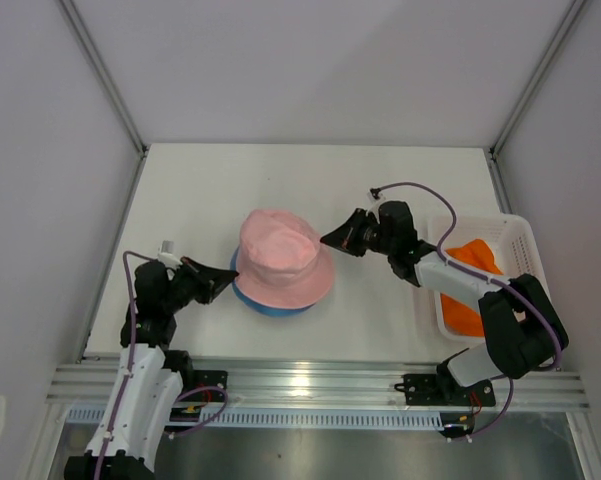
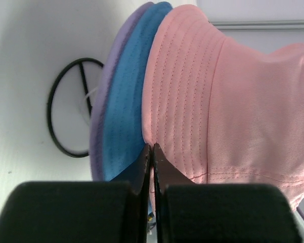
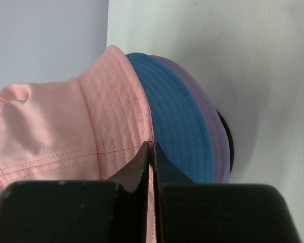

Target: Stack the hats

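Observation:
The pink hat (image 1: 280, 255) sits on top of the blue hat (image 1: 270, 307) in the middle of the table. In the left wrist view the pink hat (image 2: 243, 101), the blue hat (image 2: 124, 101) and the lavender hat (image 2: 97, 136) lie stacked brim on brim. My left gripper (image 1: 230, 283) is at the stack's left edge, shut on the pink brim (image 2: 152, 147). My right gripper (image 1: 327, 240) is at the stack's right edge, shut on the pink brim (image 3: 150, 144). The orange hat (image 1: 472, 262) lies in the white basket (image 1: 515, 235) at the right.
A black wire stand (image 2: 48, 109) shows under the stack; its dark rim also shows in the right wrist view (image 3: 227, 142). White walls close in the table on the left, back and right. A metal rail runs along the near edge.

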